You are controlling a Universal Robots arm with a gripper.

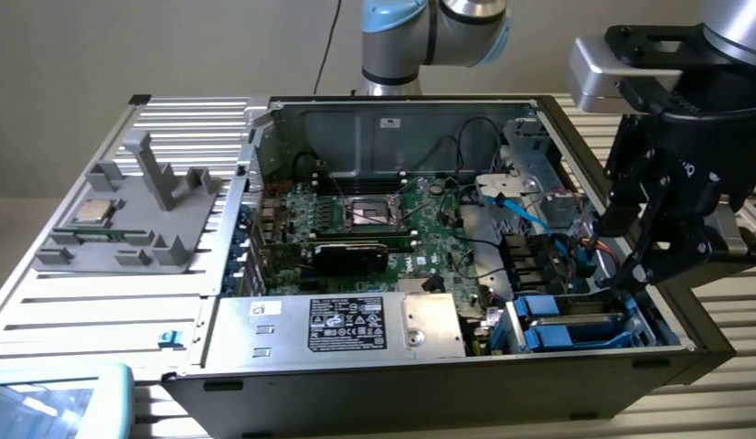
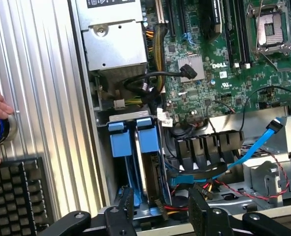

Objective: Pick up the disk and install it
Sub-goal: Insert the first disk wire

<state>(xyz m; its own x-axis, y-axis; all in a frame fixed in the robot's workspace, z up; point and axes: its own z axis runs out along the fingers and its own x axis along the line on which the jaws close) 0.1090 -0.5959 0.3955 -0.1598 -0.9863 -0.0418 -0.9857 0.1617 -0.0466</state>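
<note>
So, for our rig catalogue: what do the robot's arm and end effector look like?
The arm has silver-grey tubes and light-blue joint caps. A silver-grey block is mounted at the wrist. The end effector is black, built of linked bars with bolts, ending in two fingers.

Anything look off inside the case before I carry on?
Nothing spilled or damaged. The blue data cable lies loose beside the blue drive carriers, with one end seemingly unplugged. The open gripper hangs over those carriers, empty.

Disk (image 2: pixel 148 140) carrier is blue plastic, table (image 2: pixel 37 73) ribbed metal.
</note>
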